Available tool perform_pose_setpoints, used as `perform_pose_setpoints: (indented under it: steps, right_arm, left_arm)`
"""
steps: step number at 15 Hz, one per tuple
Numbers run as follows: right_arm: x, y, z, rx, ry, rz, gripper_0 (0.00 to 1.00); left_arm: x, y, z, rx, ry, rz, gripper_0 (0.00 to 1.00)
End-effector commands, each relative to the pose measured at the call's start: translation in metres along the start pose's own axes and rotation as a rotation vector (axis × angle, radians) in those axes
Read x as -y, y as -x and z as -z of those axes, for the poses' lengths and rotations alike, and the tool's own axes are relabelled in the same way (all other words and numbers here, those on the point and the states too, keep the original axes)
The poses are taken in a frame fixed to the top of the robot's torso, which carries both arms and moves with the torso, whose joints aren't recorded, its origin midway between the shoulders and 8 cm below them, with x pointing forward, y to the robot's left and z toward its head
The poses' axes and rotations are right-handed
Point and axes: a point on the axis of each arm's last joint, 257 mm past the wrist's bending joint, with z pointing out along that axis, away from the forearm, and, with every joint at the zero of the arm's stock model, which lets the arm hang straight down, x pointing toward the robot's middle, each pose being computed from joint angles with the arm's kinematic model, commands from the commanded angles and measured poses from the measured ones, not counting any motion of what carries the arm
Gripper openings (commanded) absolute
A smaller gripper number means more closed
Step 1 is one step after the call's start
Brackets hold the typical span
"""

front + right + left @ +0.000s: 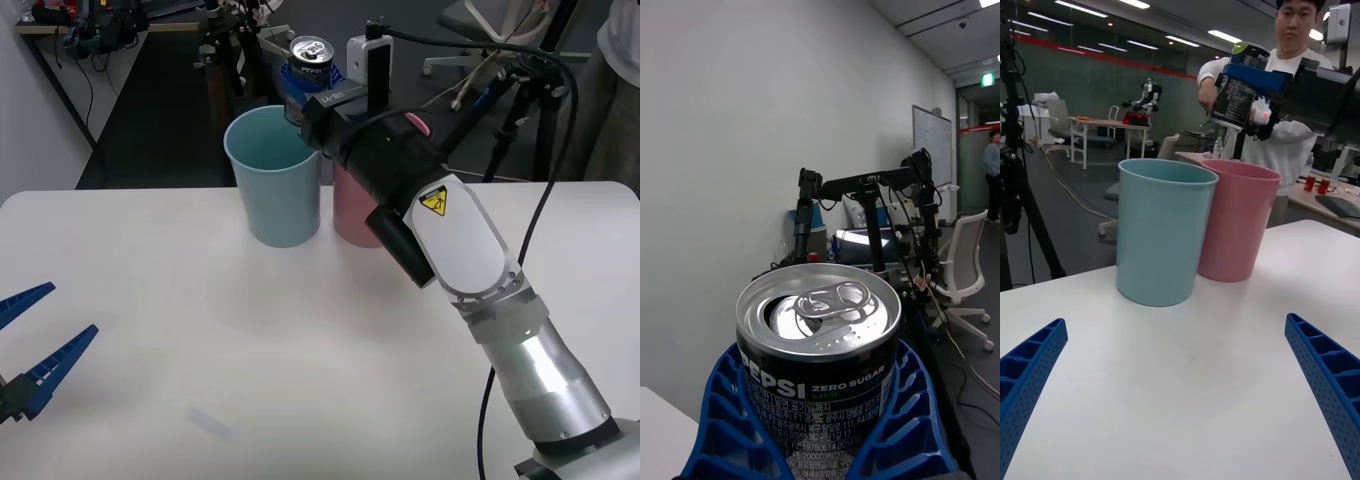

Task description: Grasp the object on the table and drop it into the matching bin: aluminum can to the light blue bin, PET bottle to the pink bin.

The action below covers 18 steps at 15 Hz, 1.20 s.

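Observation:
The aluminum can (309, 52) is upright, pull-tab top showing, held in the air by my right gripper (308, 78), which is shut on it. In the front view it hangs over the back right rim of the light blue bin (272, 185), close to where that rim meets the pink bin (348, 215). My right arm hides most of the pink bin there. The right wrist view has the can (820, 352) between blue fingers (722, 424). From the left wrist I see the can (1238, 90) above the light blue bin (1163, 232) and pink bin (1236, 221). My left gripper (72, 310) rests open at the near left.
Both bins stand side by side near the far edge of the white table (200, 330). Behind that edge are tripods (520, 110), cables and an office chair. My right arm (470, 260) crosses the table's right half.

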Motion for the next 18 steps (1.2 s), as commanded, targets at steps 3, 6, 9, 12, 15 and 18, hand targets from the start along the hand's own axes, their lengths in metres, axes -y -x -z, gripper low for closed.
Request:
perform_pose_setpoints:
  steps: [3,6,9,12,15,18]
  right_arm:
    - [0.003,-0.01,-0.041,-0.028,-0.026,-0.001,0.0]
    - [0.007,-0.023,-0.061,-0.066,-0.043,0.015,0.0]
    - [0.009,-0.035,-0.07,-0.094,-0.053,0.031,0.0]
    - [0.003,-0.037,-0.07,-0.097,-0.042,0.028,0.0]
    - [0.004,-0.035,-0.07,-0.091,-0.046,0.02,1.0]
    - [0.003,-0.035,-0.07,-0.09,-0.045,0.025,1.0]
  left_arm:
    - [0.0,0.0,0.0,0.0,0.0,0.0,1.0]
    - [0.0,0.0,0.0,0.0,0.0,0.0,1.0]
    - [0.0,0.0,0.0,0.0,0.0,0.0,1.0]
    - [0.0,0.0,0.0,0.0,0.0,0.0,1.0]
    - [0.0,0.0,0.0,0.0,0.0,0.0,1.0]
    - [0.0,0.0,0.0,0.0,0.0,0.0,1.0]
